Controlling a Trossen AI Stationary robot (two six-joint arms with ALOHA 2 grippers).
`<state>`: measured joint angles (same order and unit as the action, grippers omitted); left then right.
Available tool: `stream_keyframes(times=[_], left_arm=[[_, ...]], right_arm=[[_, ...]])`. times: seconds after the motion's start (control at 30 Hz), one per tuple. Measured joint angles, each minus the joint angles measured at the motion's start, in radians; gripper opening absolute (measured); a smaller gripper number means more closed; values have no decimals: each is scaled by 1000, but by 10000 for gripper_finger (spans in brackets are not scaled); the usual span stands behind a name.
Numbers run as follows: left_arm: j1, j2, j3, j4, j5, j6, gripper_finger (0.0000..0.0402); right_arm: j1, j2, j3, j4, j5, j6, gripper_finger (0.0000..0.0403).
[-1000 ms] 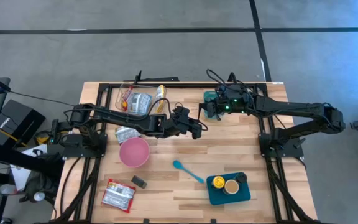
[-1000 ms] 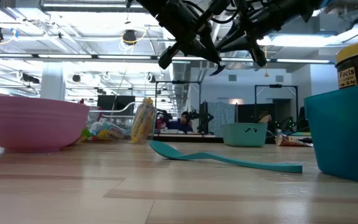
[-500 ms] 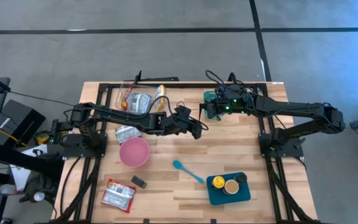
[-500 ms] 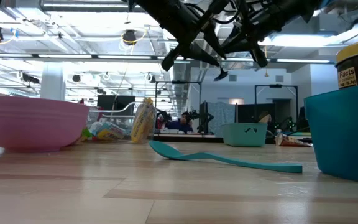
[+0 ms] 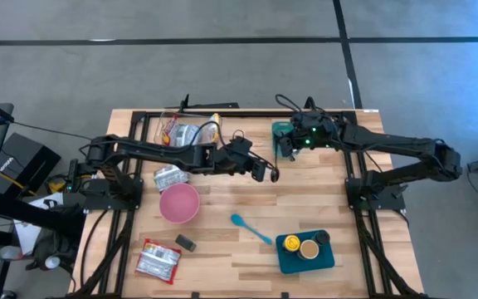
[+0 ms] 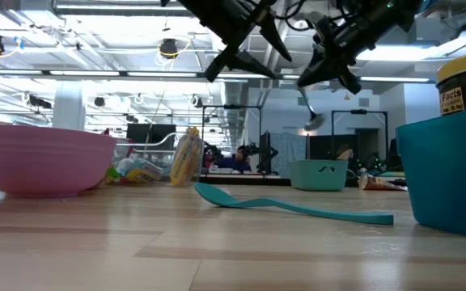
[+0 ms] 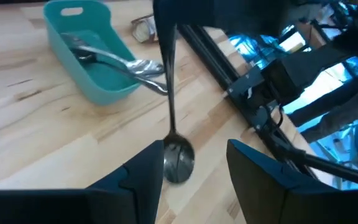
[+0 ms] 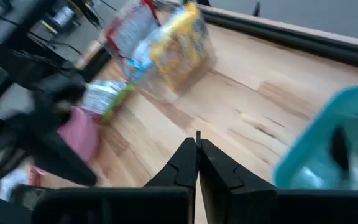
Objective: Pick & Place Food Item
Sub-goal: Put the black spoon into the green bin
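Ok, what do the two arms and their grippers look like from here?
Both arms are dark and jointed. The left gripper has two black wedge-shaped fingers. The right gripper has slim black fingers, green lights glowing on its wrist, and black cables looping above.

We see a metal spoon (image 7: 178, 160) hanging pinched in the right gripper (image 8: 197, 142), just beside the left gripper (image 5: 270, 174); a teal bin (image 7: 98, 87) stands close behind it.

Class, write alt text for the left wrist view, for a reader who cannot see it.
A metal spoon hangs bowl-down from a dark gripper above, between the left gripper's open fingers, over a wooden table. Behind it sits a teal bin holding silver cutlery, with dark robot framing to one side.
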<state>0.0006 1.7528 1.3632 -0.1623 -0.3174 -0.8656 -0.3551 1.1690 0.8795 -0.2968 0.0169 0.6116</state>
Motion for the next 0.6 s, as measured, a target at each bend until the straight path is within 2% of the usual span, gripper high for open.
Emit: stream_keyframes(times=[0.27,0.6], left_arm=[[-1,-1,0,13,-1,17,160],[-1,-1,-1,40,-6,17,144]], right_arm=[[-119,-44,0,-67,-69,-105,0],[-295,-35,0,-83,-189,-212,0]])
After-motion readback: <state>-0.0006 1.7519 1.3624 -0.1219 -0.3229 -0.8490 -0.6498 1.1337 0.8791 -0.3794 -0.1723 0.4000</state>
